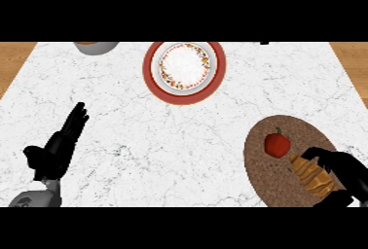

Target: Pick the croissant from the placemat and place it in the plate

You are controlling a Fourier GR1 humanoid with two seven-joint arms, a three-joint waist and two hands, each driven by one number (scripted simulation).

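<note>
The croissant (pixel 314 176) lies on the brown oval placemat (pixel 267 168) at the lower right of the frame, its near end under the right hand (pixel 348 173). That hand's black fingers curl over and around the pastry from the right, so it looks closed on the croissant, though the croissant does not look lifted off the mat yet. The hand comes in from the frame's right edge, which suits a grasp along the pastry's length. Just to the upper left of the croissant, on the same mat, sits a red bell pepper (pixel 277 144), close enough that a lift should go up and away from it.

The plate (pixel 185 68), white in the middle with a patterned band and a red rim, waits at the upper centre, well apart from the mat; the carry will have to cross bare tabletop (pixel 144 146). The left hand (pixel 61 146) rests at the lower left, fingers straight and pointing up, holding nothing.

The tabletop is white marble with grey veins, with wood showing at both upper corners. A grey bowl (pixel 96 46) is cut off at the upper left.
</note>
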